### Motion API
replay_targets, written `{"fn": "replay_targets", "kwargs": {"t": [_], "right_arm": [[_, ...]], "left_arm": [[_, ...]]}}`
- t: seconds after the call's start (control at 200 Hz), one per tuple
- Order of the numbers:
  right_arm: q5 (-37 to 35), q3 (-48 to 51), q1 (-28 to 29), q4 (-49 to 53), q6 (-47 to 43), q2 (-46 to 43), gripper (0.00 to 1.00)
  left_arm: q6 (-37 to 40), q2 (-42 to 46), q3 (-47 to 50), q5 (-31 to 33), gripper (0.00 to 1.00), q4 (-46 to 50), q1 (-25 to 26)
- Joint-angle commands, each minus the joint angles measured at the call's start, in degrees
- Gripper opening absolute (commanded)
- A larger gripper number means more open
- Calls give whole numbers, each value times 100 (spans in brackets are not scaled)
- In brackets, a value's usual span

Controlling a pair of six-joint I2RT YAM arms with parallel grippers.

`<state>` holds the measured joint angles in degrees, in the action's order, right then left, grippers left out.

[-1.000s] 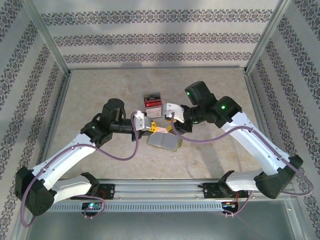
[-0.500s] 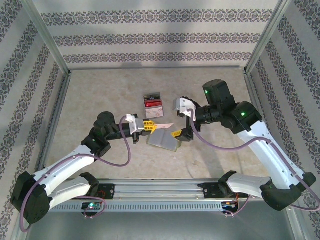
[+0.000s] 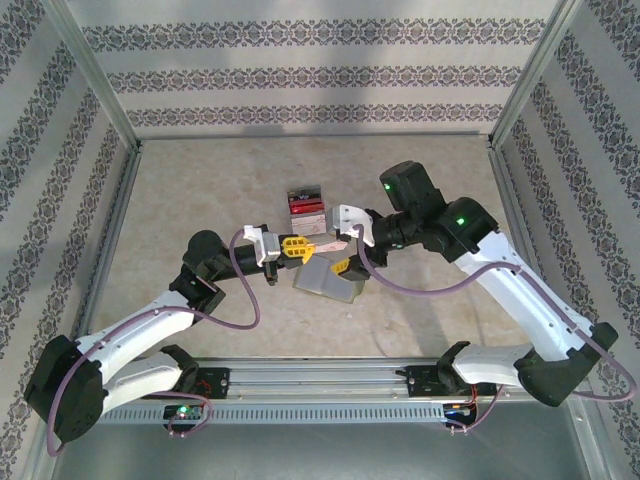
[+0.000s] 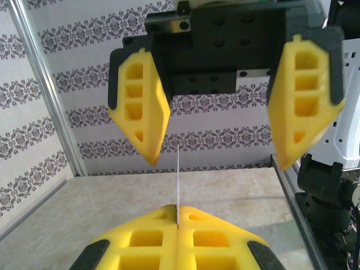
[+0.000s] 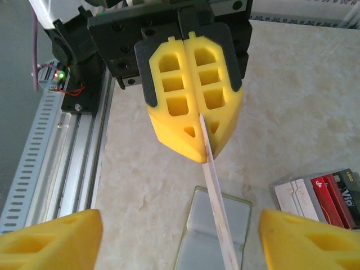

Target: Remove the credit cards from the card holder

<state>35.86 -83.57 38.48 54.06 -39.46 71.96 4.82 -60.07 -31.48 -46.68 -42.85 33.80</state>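
The left pincer (image 4: pixel 178 216) is pressed together on a thin, pale credit card (image 5: pixel 217 214), which is held out edge-on above the card holder (image 3: pixel 327 282). The right pincer (image 4: pixel 216 160) is spread wide, and the card's free end is seen between its fingers, apart from both. The card holder is laid flat on the desk (image 3: pixel 200 190) beneath both pincers. Other cards (image 3: pixel 305 207), red and dark, are stacked just beyond it.

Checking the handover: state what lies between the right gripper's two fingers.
In the right wrist view, a thin pale credit card, pinched edge-on by the shut left gripper, reaches between the right fingers, touching neither.
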Motion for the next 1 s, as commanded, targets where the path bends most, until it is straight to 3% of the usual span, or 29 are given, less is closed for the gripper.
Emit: {"fn": "replay_targets", "kwargs": {"t": [0.0,0.07,0.52,0.889,0.994], "right_arm": [[-110,-216,103,65,-208,126,65],[-174,-230,129,52,-245,179,54],[-228,-316,155,32,-393,352,18],[-314,-271,180,52,-524,359,0],[-341,-230,178,25,-610,331,0]], "left_arm": [[-148,-31,0,-196,0,-435,76],[-156,-29,6,-188,0,-443,78],[-236,-5,38,-212,0,-470,75],[-246,8,55,-245,0,-344,78],[-263,59,53,-208,17,-207,75]]}}
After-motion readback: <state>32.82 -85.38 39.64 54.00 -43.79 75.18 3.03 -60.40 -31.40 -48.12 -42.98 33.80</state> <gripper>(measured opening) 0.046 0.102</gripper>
